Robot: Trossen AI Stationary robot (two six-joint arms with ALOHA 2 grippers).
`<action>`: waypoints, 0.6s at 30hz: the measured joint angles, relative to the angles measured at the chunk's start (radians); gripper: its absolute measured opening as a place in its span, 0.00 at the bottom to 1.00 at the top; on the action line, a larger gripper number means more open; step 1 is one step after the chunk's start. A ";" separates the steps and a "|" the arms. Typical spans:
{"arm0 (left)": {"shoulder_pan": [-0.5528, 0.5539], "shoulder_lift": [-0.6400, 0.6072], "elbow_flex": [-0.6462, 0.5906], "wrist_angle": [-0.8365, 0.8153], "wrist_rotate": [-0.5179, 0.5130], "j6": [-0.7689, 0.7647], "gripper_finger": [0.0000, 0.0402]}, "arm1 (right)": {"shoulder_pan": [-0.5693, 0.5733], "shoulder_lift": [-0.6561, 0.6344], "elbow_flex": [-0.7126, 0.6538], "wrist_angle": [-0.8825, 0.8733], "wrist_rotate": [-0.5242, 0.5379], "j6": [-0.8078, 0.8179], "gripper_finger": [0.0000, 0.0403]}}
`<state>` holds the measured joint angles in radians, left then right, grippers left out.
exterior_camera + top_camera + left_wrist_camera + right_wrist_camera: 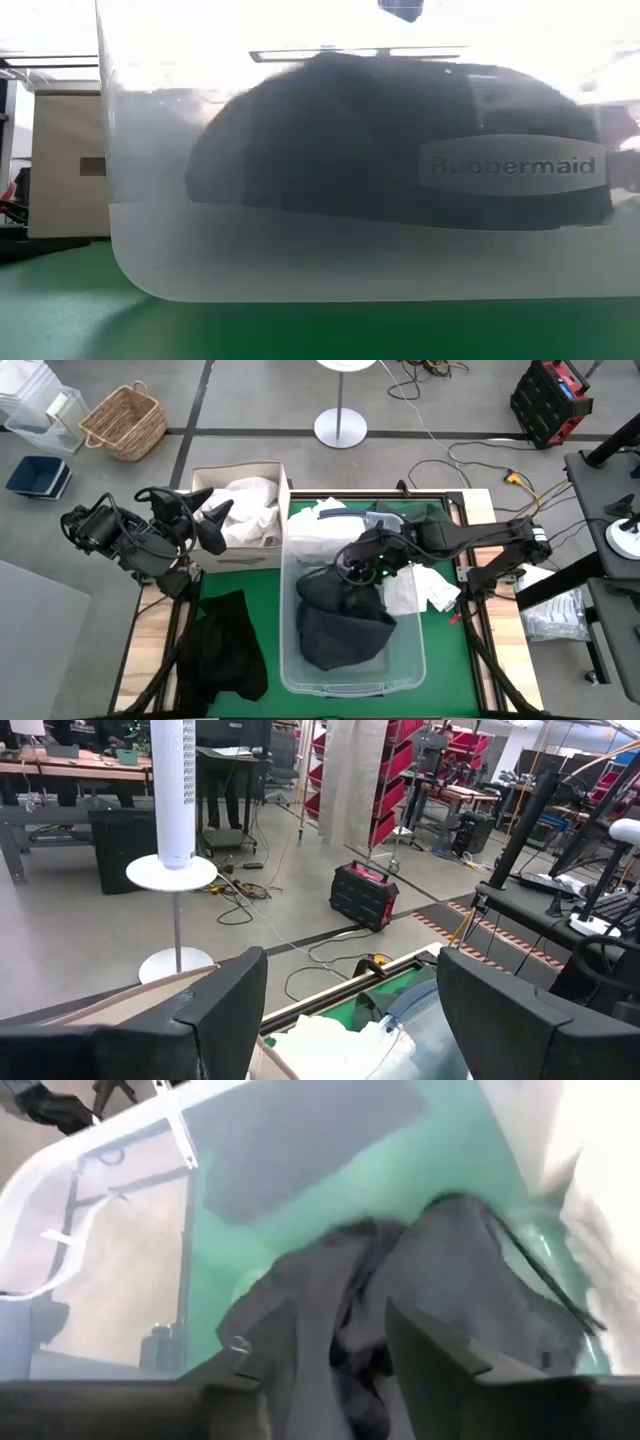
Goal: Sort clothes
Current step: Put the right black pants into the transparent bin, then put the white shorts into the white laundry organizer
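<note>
Dark garment [400,140] fills low view; wrist cam shows right gripper [340,1350] released above it.

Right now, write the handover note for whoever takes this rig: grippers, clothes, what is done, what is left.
Left gripper: open, empty, waiting above the cardboard box.
Right gripper: over the clear tub, jaws parted just above the dark garment; no firm grip visible.
Done: dark garment lies in the tub; white clothes are in the box.
Left: a black garment on the mat left of the tub, white pieces to the tub's right, and more white fabric at its far end.
</note>
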<state>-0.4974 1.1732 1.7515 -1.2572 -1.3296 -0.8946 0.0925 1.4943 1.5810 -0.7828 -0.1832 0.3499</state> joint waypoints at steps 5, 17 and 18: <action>0.000 0.000 0.000 0.000 0.038 0.000 0.66 | -0.008 -0.021 0.000 0.018 0.000 -0.027 0.43; 0.000 0.034 0.000 0.028 0.313 -0.053 0.66 | -0.021 -0.246 0.000 0.008 0.026 -0.164 0.38; 0.000 0.039 0.000 0.034 0.361 -0.064 0.66 | -0.022 -0.272 0.000 0.005 0.038 -0.197 0.37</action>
<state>-0.4976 1.2123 1.7519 -1.2236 -0.9691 -0.9589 0.0706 1.2225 1.5810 -0.7774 -0.1456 0.1527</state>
